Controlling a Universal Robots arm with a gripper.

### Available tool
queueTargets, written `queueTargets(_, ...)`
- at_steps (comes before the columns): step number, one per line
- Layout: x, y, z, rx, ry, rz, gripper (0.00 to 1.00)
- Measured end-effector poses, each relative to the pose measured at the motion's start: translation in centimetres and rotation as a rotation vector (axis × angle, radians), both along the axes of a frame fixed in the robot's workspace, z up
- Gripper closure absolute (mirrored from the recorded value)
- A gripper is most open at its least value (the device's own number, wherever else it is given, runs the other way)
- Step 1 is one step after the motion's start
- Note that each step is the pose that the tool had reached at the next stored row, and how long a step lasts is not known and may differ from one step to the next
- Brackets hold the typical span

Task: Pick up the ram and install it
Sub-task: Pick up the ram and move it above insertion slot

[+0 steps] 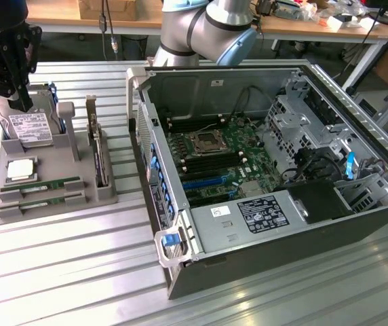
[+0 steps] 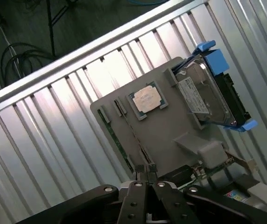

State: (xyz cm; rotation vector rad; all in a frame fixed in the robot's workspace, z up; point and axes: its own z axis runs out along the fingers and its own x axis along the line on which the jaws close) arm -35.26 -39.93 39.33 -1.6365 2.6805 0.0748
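Exterior view, closed claw (image 1: 26,104) partly cut off, ram (image 1: 41,184) in tray (image 1: 57,155)

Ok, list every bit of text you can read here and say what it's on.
"35", probably: on the small white sticker on the power supply inside the computer case.
Too small to read: the power supply's big label.
Too small to read: the hard drive label.
Too small to read: the markings on the processor chip.
Too small to read: the white label on the case's back wall.
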Motion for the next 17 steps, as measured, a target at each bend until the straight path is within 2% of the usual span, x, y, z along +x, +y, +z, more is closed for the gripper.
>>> queueTargets(4,0.0,0.0,0.0,0.0,0.0,0.052,0.89)
queueTargets(6,0.0,0.0,0.0,0.0,0.0,0.106,0.89)
queueTargets(13,0.0,0.0,0.0,0.0,0.0,0.225,0.89)
queueTargets(16,0.0,0.0,0.0,0.0,-0.0001,0.292,0.89)
queueTargets(17,0.0,0.0,0.0,0.0,0.0,0.331,0.89)
